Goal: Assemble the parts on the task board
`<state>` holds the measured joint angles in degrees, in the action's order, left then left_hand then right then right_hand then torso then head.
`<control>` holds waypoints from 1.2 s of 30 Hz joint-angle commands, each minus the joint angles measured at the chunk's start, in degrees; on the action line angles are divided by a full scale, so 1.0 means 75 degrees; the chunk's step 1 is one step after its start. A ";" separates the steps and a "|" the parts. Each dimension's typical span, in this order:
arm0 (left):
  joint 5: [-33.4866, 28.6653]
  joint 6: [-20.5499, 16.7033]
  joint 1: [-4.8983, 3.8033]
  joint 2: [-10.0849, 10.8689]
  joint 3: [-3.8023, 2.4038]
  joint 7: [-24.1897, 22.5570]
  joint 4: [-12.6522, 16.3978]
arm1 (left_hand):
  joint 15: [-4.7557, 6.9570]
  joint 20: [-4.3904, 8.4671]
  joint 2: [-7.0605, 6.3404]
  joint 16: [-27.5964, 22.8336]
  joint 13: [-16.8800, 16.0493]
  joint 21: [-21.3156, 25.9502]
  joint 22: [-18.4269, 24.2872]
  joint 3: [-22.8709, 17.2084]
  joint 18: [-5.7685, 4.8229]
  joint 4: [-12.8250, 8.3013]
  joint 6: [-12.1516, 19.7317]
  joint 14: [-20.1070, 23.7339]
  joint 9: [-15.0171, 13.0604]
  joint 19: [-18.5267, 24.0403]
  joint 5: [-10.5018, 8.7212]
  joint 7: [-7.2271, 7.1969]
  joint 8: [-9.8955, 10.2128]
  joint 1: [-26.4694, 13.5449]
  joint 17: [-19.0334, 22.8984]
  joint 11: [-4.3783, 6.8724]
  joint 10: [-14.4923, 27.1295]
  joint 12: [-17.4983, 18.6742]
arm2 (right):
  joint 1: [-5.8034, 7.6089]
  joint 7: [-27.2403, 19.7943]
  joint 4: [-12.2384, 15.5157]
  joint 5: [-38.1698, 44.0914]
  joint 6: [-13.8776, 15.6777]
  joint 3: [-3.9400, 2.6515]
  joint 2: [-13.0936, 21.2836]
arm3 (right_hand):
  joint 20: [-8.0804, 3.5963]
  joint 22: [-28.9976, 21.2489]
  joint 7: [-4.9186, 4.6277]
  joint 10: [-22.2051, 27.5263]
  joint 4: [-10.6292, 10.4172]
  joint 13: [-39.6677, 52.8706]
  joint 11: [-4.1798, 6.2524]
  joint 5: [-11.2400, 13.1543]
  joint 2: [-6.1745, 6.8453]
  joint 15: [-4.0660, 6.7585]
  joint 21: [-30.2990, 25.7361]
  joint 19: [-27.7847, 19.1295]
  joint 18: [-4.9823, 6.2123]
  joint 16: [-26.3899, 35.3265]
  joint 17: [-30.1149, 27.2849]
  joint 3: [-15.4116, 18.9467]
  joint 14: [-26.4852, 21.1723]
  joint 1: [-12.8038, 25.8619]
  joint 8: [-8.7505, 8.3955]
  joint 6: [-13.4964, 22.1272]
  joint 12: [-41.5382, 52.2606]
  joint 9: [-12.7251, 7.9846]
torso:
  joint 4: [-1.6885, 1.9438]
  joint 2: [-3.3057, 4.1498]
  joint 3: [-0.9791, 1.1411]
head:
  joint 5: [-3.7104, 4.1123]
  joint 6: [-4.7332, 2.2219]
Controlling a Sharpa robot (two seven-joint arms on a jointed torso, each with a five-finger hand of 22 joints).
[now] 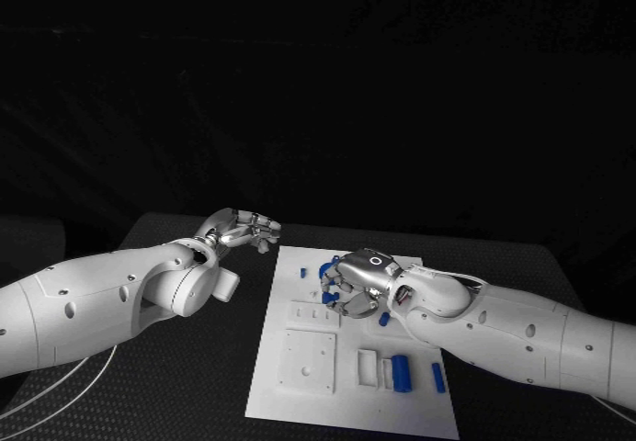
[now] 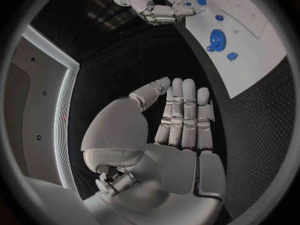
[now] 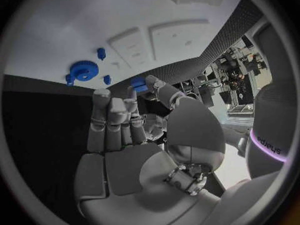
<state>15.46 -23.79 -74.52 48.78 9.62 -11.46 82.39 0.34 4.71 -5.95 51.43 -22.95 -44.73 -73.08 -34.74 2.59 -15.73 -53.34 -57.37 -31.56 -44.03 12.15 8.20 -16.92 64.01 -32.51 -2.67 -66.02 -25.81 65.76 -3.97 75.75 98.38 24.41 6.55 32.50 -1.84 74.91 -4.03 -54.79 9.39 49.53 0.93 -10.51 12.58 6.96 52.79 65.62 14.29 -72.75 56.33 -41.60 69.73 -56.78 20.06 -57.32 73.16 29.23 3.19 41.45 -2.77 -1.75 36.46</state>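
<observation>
Head view: the task board (image 1: 308,386) lay at the table's middle. The right hand (image 1: 356,283) hovered over its far half among blue parts (image 1: 402,374); the left hand (image 1: 242,228) stood off the board's far left corner, holding nothing.

Left wrist view: the left hand (image 2: 181,117) was part open, fingers bent and together, empty, well apart from the blue gear (image 2: 216,39).

Right wrist view: the right hand (image 3: 122,115) pinched a small blue part (image 3: 139,84) between thumb and fingertip, near the gear (image 3: 82,70).
</observation>
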 commanded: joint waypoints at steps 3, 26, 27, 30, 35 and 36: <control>0.0208 0.0427 -0.0011 0.0060 -0.0002 0.0417 0.0023 | -0.0036 0.0133 -0.0041 -0.0067 0.0070 0.0074 -0.0028 0.0125 -0.0074 0.0179 0.0103 -0.0024 0.0023 -0.0043 -0.0020 0.0016 -0.0016 -0.0232 -0.0033 -0.0047 0.0010 0.0079 | 0.0005 -0.0038 0.0290 -0.0218 0.0308 -0.0109 0.0232 | 0.0000 0.0108 -0.0205 -0.0036 0.0019 -0.0010 -0.0028 -0.0110 0.0015 -0.0017 -0.0031 0.0041 0.0094 0.0020 0.0013 0.0054 0.0037 0.0052 -0.0059 -0.0149 -0.0029 -0.0004 | -0.0005 -0.0003 0.0004 | 0.0038 -0.0069; 0.1298 0.2967 -0.0001 -0.0028 0.0151 0.2097 0.0460 | 0.0143 0.0294 -0.0824 0.0074 0.0207 0.0228 -0.0170 0.0804 0.0010 0.2037 0.0105 -0.0236 0.0079 -0.0262 -0.1244 -0.0054 -0.0119 -0.1975 -0.0309 0.0068 -0.0232 -0.0002 | 0.0188 0.0275 0.1142 0.0242 0.0287 -0.0258 0.0782 | -0.0004 0.0110 -0.0204 -0.0059 0.0024 -0.0013 -0.0027 -0.0128 0.0121 -0.0015 -0.0033 0.0059 0.0094 0.0024 0.0022 0.0053 0.0050 0.0020 -0.0074 -0.0160 -0.0028 -0.0002 | -0.0104 -0.0026 0.0070 | 0.0083 -0.0276; 0.1298 0.2985 -0.0001 -0.0035 0.0156 0.2106 0.0480 | 0.0145 0.0296 -0.0815 0.0079 0.0207 0.0229 -0.0174 0.0807 0.0011 0.2063 0.0101 -0.0237 0.0078 -0.0261 -0.1244 -0.0056 -0.0122 -0.1984 -0.0315 0.0070 -0.0236 -0.0005 | 0.0188 0.0275 0.1155 0.0242 0.0287 -0.0258 0.0785 | -0.0005 0.0110 -0.0204 -0.0060 0.0022 -0.0013 -0.0027 -0.0124 0.0124 -0.0015 -0.0034 0.0060 0.0094 0.0024 0.0022 0.0051 0.0051 0.0018 -0.0075 -0.0160 -0.0028 -0.0002 | -0.0108 -0.0026 0.0073 | 0.0083 -0.0277; 0.1338 0.3086 -0.0001 -0.0099 0.0169 0.2155 0.0521 | 0.0156 0.0304 -0.0777 0.0098 0.0206 0.0232 -0.0196 0.0835 0.0012 0.2175 0.0104 -0.0242 0.0081 -0.0259 -0.1244 -0.0060 -0.0125 -0.2030 -0.0340 0.0079 -0.0253 -0.0017 | 0.0188 0.0279 0.1208 0.0247 0.0283 -0.0258 0.0784 | -0.0006 0.0109 -0.0204 -0.0065 0.0017 -0.0014 -0.0026 -0.0114 0.0136 -0.0015 -0.0035 0.0064 0.0094 0.0025 0.0023 0.0045 0.0055 0.0009 -0.0078 -0.0162 -0.0028 -0.0002 | -0.0128 -0.0024 0.0097 | 0.0066 -0.0279; 0.1461 0.3077 -0.0001 -0.0183 0.0178 0.2185 0.0550 | 0.0164 0.0313 -0.0710 0.0111 0.0208 0.0237 -0.0224 0.0896 0.0012 0.2299 0.0118 -0.0236 0.0088 -0.0253 -0.1244 -0.0065 -0.0120 -0.2092 -0.0367 0.0084 -0.0259 -0.0024 | 0.0188 0.0284 0.1294 0.0232 0.0284 -0.0258 0.0783 | -0.0007 0.0109 -0.0203 -0.0068 0.0013 -0.0015 -0.0026 -0.0107 0.0144 -0.0015 -0.0036 0.0067 0.0094 0.0026 0.0024 0.0040 0.0057 0.0003 -0.0080 -0.0163 -0.0028 -0.0002 | -0.0114 -0.0022 0.0093 | 0.0071 -0.0272; 0.1461 0.3061 -0.0001 -0.0195 0.0179 0.2183 0.0554 | 0.0165 0.0314 -0.0692 0.0112 0.0209 0.0238 -0.0229 0.0903 0.0013 0.2312 0.0127 -0.0234 0.0091 -0.0251 -0.1243 -0.0063 -0.0115 -0.2091 -0.0370 0.0084 -0.0259 -0.0024 | 0.0188 0.0287 0.1312 0.0234 0.0285 -0.0258 0.0784 | -0.0007 0.0109 -0.0203 -0.0069 0.0012 -0.0015 -0.0026 -0.0105 0.0146 -0.0014 -0.0036 0.0068 0.0094 0.0026 0.0025 0.0039 0.0057 0.0002 -0.0080 -0.0163 -0.0028 -0.0002 | -0.0112 -0.0021 0.0090 | 0.0071 -0.0272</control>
<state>25.47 -2.77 -74.49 47.49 10.98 4.25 86.34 1.51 5.12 -11.24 51.96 -21.45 -43.25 -74.75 -27.95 2.18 1.34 -52.70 -58.89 -30.92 -45.68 3.05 7.75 -17.59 48.91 -35.23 -2.04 -67.66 -25.68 67.18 -2.12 85.31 99.28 26.44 4.65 38.38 -1.73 74.92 -4.22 -55.00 9.57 49.49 0.72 -11.37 13.06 6.85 52.79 65.70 14.29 -72.75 56.43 -41.43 69.83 -56.80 19.73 -57.51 73.11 29.17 2.33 41.25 -2.11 -1.21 34.38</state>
